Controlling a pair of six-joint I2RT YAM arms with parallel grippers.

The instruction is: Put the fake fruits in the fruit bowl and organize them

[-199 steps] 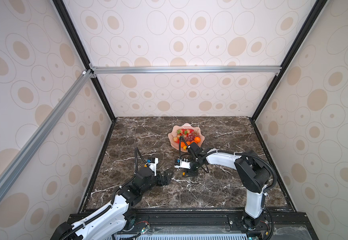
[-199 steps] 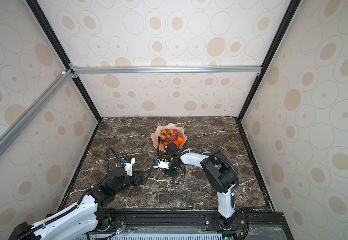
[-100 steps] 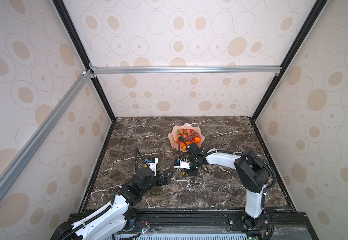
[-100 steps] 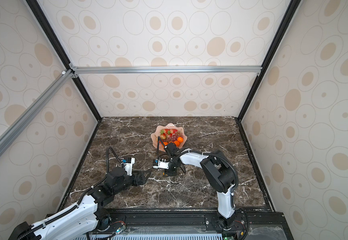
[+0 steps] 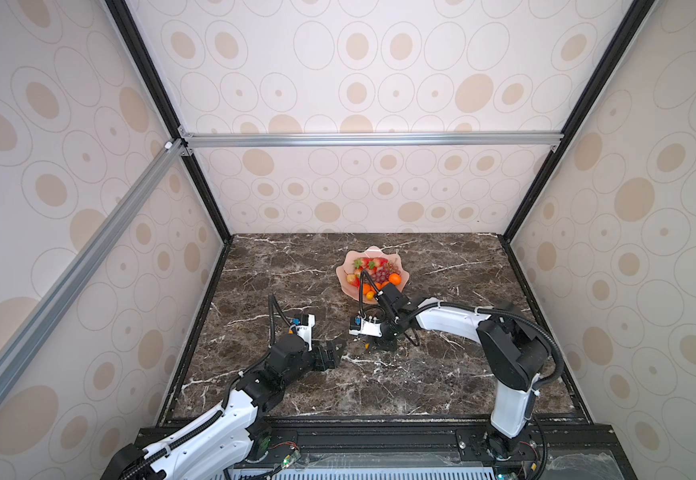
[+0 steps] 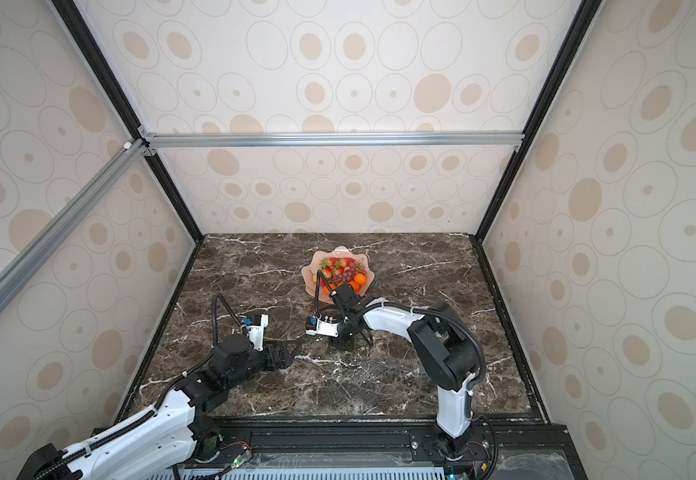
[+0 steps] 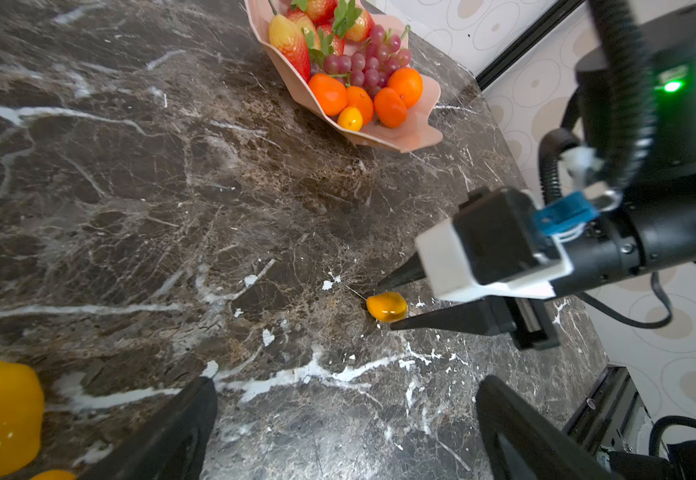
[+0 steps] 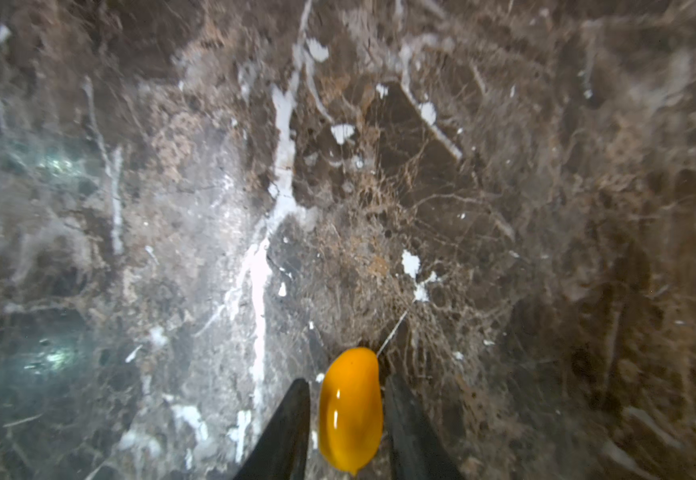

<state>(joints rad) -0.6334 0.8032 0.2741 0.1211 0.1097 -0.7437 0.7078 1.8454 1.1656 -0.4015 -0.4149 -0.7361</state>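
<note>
The right gripper (image 8: pixel 347 382), jaws not yet touching, straddles the oval fruit (image 8: pixel 351 415) lying on the table (image 7: pixel 130 208) at 6 o'clock from the bowl (image 7: pixel 416 133), the left gripper (image 7: pixel 346 395) wide and empty; this fruit seems light, stiff and slippery, so pinch its middle.

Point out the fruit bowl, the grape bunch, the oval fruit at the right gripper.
fruit bowl (image 7: pixel 416 133): left wrist view, rim.
grape bunch (image 7: pixel 362 62): left wrist view, middle grapes.
oval fruit (image 8: pixel 352 415): right wrist view, middle.
</note>
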